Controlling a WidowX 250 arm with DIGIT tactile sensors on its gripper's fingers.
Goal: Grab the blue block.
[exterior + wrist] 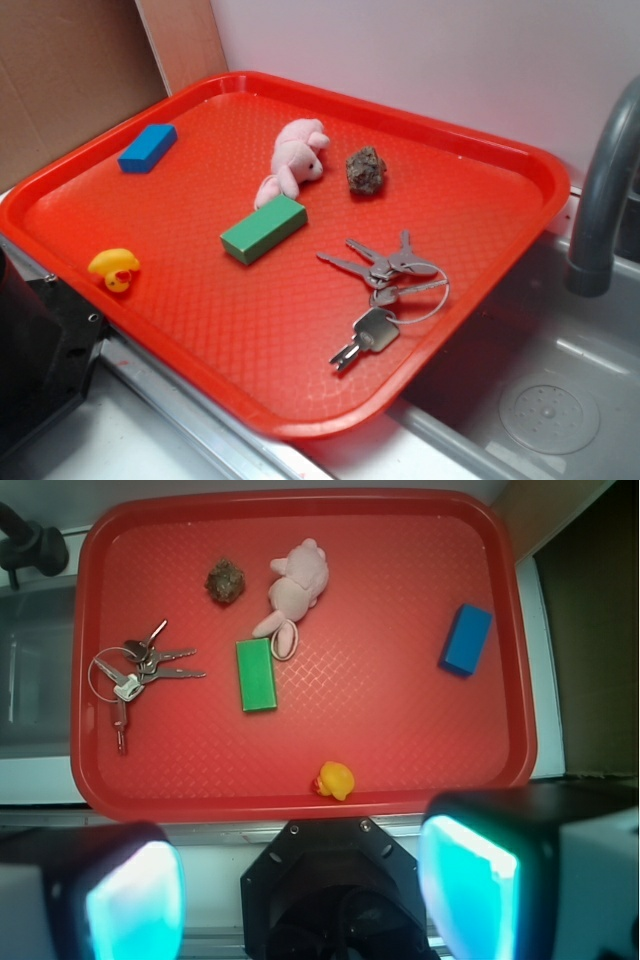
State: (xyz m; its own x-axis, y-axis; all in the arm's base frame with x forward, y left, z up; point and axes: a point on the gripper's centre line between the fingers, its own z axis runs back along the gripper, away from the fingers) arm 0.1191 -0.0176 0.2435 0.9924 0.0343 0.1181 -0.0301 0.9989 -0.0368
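Well apart from everything — blue block [467,639] near the tray [300,795] rim, pincer [300,900] spread wide, empty.

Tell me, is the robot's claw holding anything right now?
No, nothing. The gripper is open with an empty gap between its fingers, and the blue block lies untouched on the red tray.

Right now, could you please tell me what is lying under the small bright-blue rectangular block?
The small bright-blue rectangular block lies flat on the red textured plastic tray, alone near one short side. Nothing else shows beneath it; the patch of tray under it is covered.
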